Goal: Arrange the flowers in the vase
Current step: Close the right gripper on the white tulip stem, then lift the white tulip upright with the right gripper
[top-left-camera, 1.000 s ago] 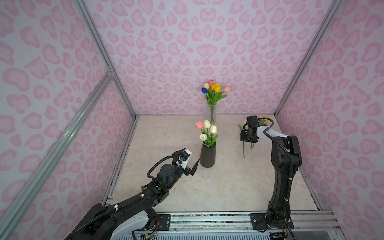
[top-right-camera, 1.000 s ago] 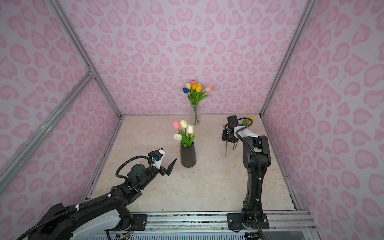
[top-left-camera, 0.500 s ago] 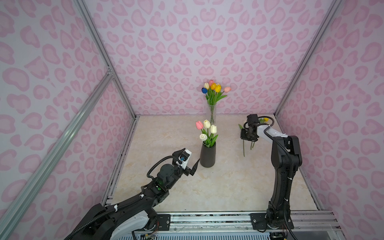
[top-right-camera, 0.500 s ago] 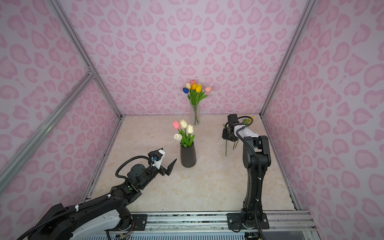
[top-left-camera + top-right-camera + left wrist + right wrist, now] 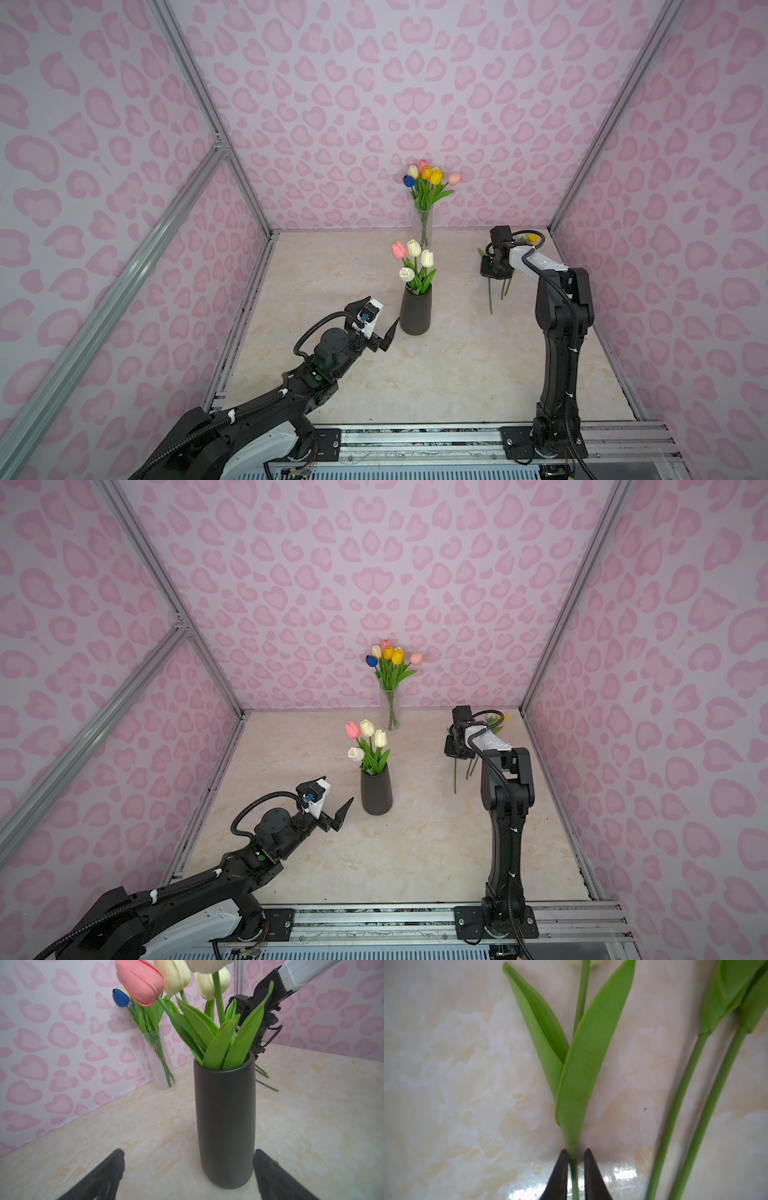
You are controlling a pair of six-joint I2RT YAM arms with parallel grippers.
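Right end effector (image 5: 575,1150) barely shifted, tips flanking one tulip stem (image 5: 574,1178).

Black left arm (image 5: 266,411) and right arm (image 5: 559,332), white wrist blocks (image 5: 368,318), bumpy black cables (image 5: 266,796), one green dot (image 5: 318,377), pointy dark left claw (image 5: 188,1153) and right claw (image 5: 576,1151).

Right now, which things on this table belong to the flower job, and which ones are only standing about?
For the job:
- dark vase, with four tulips already in it
- loose tulips on the table, one stem between the right jaws

Likely only standing about:
- glass vase with its own bunch, at the back wall, untouched
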